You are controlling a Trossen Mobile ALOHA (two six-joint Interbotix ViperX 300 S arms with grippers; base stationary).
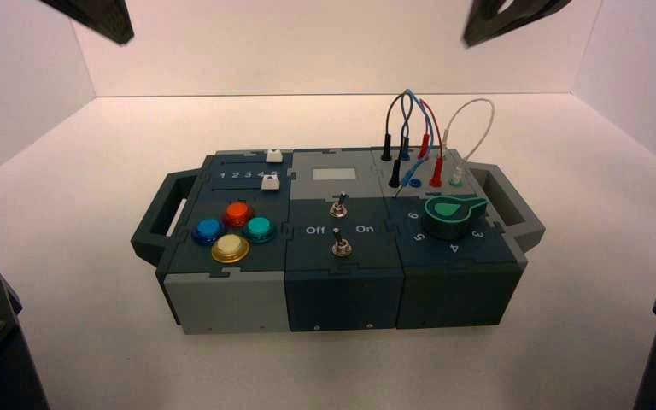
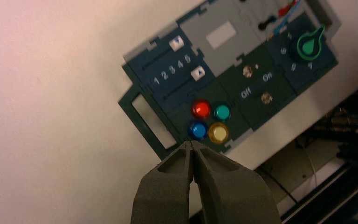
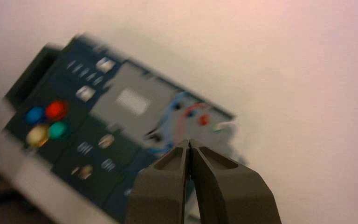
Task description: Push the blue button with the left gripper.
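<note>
The blue button [image 1: 208,229] sits on the near left part of the box [image 1: 222,299], grouped with an orange-red button [image 1: 237,213], a teal button [image 1: 260,228] and a yellow button [image 1: 230,248]. My left gripper [image 2: 193,142] is shut and empty, held high and well away from the box. In its wrist view the blue button [image 2: 198,130] shows small, close to the fingertips' line. My right gripper [image 3: 189,141] is shut and empty, also high above the box, with the blue button [image 3: 35,114] far off in its view. In the high view only dark arm parts show at the corners.
The box also bears two sliders with white handles [image 1: 271,182], two toggle switches [image 1: 339,207] lettered Off and On, a green knob [image 1: 451,213], plugged wires [image 1: 418,145] and a handle at each end [image 1: 164,213]. White walls stand behind and at both sides.
</note>
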